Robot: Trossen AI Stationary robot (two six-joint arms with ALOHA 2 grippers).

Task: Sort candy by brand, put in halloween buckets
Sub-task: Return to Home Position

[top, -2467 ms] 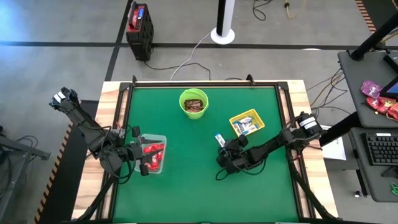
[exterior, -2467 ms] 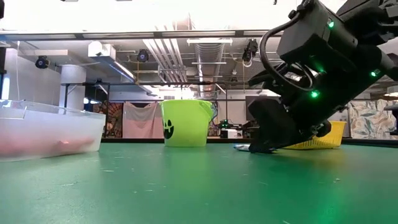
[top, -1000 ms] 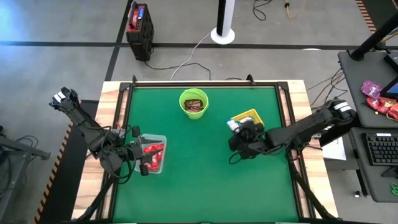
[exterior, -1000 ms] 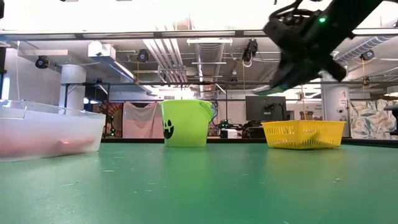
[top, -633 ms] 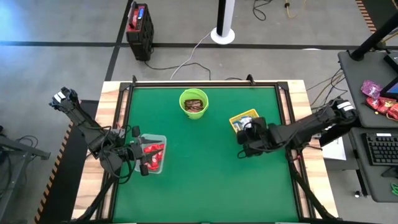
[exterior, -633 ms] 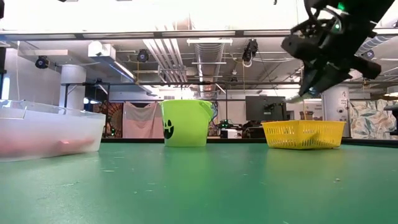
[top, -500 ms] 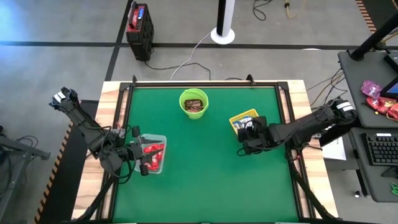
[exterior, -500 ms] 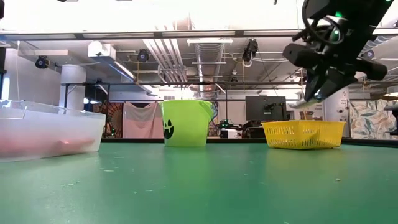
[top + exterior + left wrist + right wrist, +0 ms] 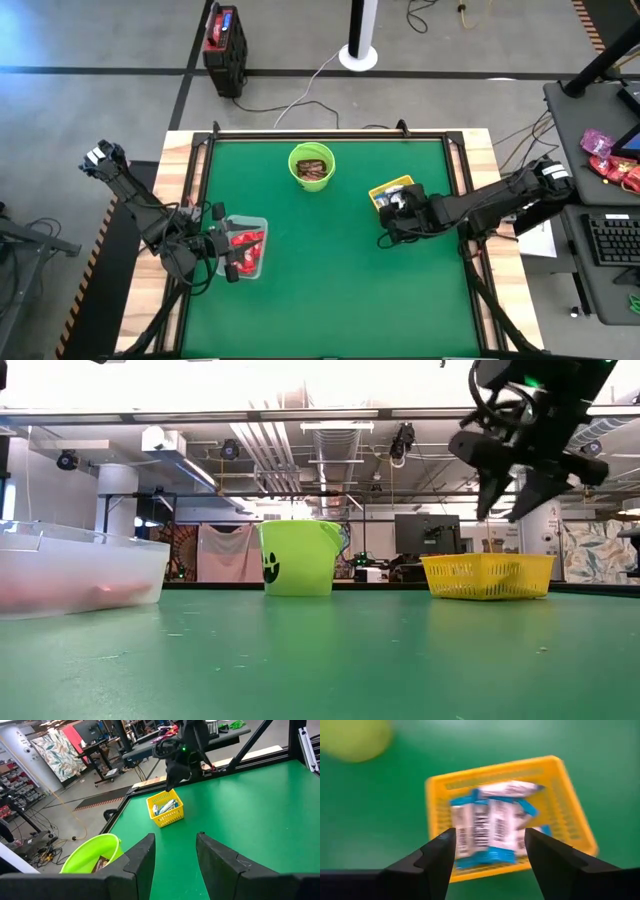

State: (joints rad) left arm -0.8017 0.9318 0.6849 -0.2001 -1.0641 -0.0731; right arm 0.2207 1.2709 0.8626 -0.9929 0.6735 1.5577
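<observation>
My right gripper (image 9: pixel 393 205) (image 9: pixel 514 492) (image 9: pixel 490 834) hangs open just above the shallow yellow tray (image 9: pixel 404 184) (image 9: pixel 487 575) (image 9: pixel 495 767) and holds nothing. Several blue-and-white candy bars (image 9: pixel 490 827) lie in that tray. The lime-green bucket (image 9: pixel 311 165) (image 9: pixel 297 558) holds brown bars (image 9: pixel 314 169). The clear tub (image 9: pixel 256 222) (image 9: pixel 80 570) holds red bars (image 9: pixel 248 240). My left gripper (image 9: pixel 232 262) (image 9: pixel 175 837) waits open over the clear tub.
The three containers stand apart on the green mat: the bucket near the far edge, the tray on the right, the tub on the left. A raised black frame (image 9: pixel 325 136) borders the mat. The green surface (image 9: pixel 320 290) in the middle and near part shows no loose candy.
My right gripper carried a blue-and-white bar up off the mat and toward the far right, until it hung over the yellow tray. There it opened and let go, and the bar is gone from its fingertips. The left arm has kept still.
</observation>
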